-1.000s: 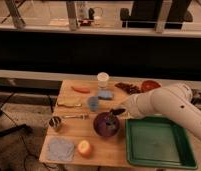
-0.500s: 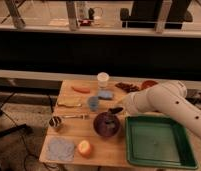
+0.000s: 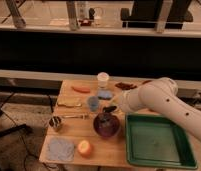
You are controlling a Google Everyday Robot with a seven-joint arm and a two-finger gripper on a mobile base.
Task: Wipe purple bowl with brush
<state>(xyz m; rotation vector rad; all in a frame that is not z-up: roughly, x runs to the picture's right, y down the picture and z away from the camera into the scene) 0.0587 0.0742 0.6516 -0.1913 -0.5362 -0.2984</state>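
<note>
Camera view, 1 of 1. Gripper [image 3: 110,111] sits just above the far rim of the purple bowl [image 3: 106,125], near table centre. Vs. 1.0 s ago, the arm has moved only slightly and the gripper end, already over the bowl then, has drawn back toward the far rim; 0.5 s ago it was already close to this spot. Jaw state: cannot tell. Dark shape at the gripper end, at the bowl's far rim, is prob. the brush [image 3: 108,119]; grip on it not confirmed. Bowl pos. unchanged, approx. same spot in all 3 frames. Green tray [image 3: 156,141] lies right of the bowl, blue cup [image 3: 93,103] just far-left of it.

Judgement: gripper appears to be withdrawing from the bowl interior.
</note>
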